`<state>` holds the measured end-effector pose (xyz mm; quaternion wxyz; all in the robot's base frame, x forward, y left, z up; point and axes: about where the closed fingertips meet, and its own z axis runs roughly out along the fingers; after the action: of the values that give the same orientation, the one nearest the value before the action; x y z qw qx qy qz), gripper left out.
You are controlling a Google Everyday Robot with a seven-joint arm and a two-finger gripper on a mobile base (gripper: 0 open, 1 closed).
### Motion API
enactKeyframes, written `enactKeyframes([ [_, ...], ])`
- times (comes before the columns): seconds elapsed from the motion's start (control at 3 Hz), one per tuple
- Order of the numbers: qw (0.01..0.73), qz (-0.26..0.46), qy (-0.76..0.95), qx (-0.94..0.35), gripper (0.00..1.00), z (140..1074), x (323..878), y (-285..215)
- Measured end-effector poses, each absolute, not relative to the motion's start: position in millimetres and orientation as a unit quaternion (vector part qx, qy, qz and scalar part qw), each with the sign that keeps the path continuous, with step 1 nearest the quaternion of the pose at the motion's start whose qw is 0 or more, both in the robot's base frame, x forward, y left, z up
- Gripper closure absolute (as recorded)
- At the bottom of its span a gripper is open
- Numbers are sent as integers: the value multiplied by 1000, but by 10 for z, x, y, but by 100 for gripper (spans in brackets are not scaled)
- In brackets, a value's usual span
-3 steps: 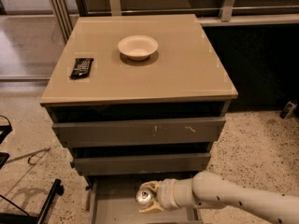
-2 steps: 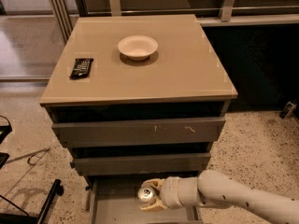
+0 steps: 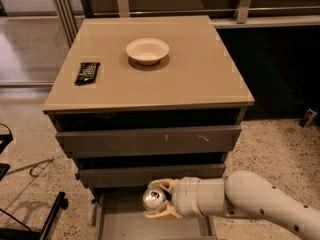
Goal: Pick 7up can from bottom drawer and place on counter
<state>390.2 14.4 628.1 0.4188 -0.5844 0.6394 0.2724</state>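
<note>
The 7up can (image 3: pixel 153 199) shows its silver top with pull tab, held over the open bottom drawer (image 3: pixel 131 226). My gripper (image 3: pixel 159 200) reaches in from the lower right on a white arm (image 3: pixel 250 201). Its pale fingers (image 3: pixel 161 214) are closed around the can, one above it and one below. The can sits just in front of the middle drawer's front, well above the tray floor. The beige counter (image 3: pixel 190 79) lies above, at the top of the grey cabinet.
A white bowl (image 3: pixel 147 50) stands on the counter at the back centre. A black snack bar (image 3: pixel 87 72) lies at its left edge. Two scratched grey drawers (image 3: pixel 150 141) are shut above the open one. Black cables and a stand (image 3: pixel 30 219) lie on the speckled floor at left.
The gripper with the can has risen a good way and moved a little toward the middle drawer's front. The bowl and the bar have not moved.
</note>
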Motion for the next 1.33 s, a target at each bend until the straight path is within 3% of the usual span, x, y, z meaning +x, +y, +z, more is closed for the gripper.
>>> enactKeyframes([
  [0.67, 435, 183, 605, -642, 100, 7300, 3620, 542],
  [1.33, 434, 208, 620, -620, 100, 7434, 3914, 386],
])
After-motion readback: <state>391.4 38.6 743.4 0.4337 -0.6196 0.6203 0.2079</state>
